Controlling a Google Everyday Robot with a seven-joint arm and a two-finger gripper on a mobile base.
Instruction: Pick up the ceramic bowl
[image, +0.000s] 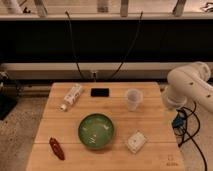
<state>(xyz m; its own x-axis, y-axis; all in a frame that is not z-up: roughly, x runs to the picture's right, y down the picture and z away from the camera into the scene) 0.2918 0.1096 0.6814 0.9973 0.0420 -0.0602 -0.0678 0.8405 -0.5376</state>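
Note:
The ceramic bowl (96, 131) is round, shallow and glossy green with pale flecks inside. It sits upright on the wooden table (150, 122), near the front middle. My white arm (189, 86) hangs beside the table's right edge. My gripper is in view at the arm's end, pointing down, well right of the bowl.
A clear plastic cup (133, 99) stands behind and to the right of the bowl. A black phone (100, 92) and a lying bottle (72, 96) are at the back. A red item (56, 148) lies front left, and a white packet (135, 141) front right. Cables (181, 125) hang off the right side.

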